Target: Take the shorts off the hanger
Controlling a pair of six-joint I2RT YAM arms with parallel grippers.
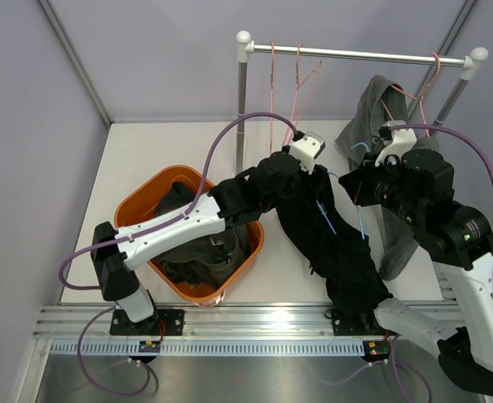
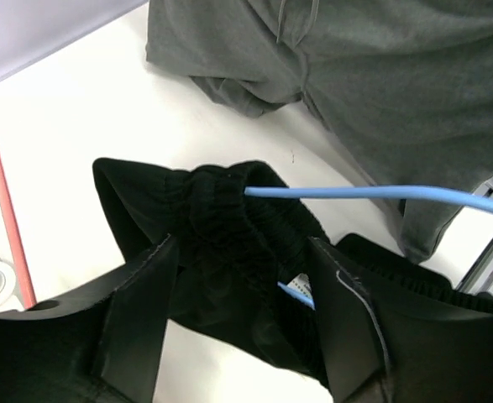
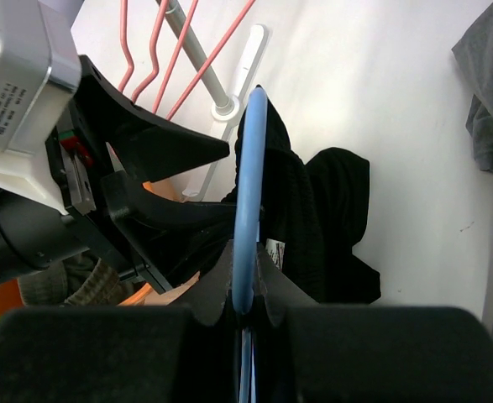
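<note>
Closing on the shorts (image 2: 221, 252) beside the hanger (image 3: 250, 168), the left gripper (image 2: 242, 311) needed, I think, to pull slowly away from it while the right gripper (image 3: 244, 284) clamped it steady.

The black shorts (image 1: 330, 235) are soft matt cloth with a gathered waistband, the grey shorts (image 2: 380, 75) at upper right matt cloth too, the blue hanger (image 2: 372, 193) smooth glossy plastic, the basket (image 1: 137, 204) shiny orange plastic, the rail (image 1: 355, 54) bright metal, the table (image 1: 162, 151) smooth matt white.

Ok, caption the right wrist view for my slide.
The right jaws clamp the blue hanger while the left jaws close on the black shorts at the waistband.
</note>
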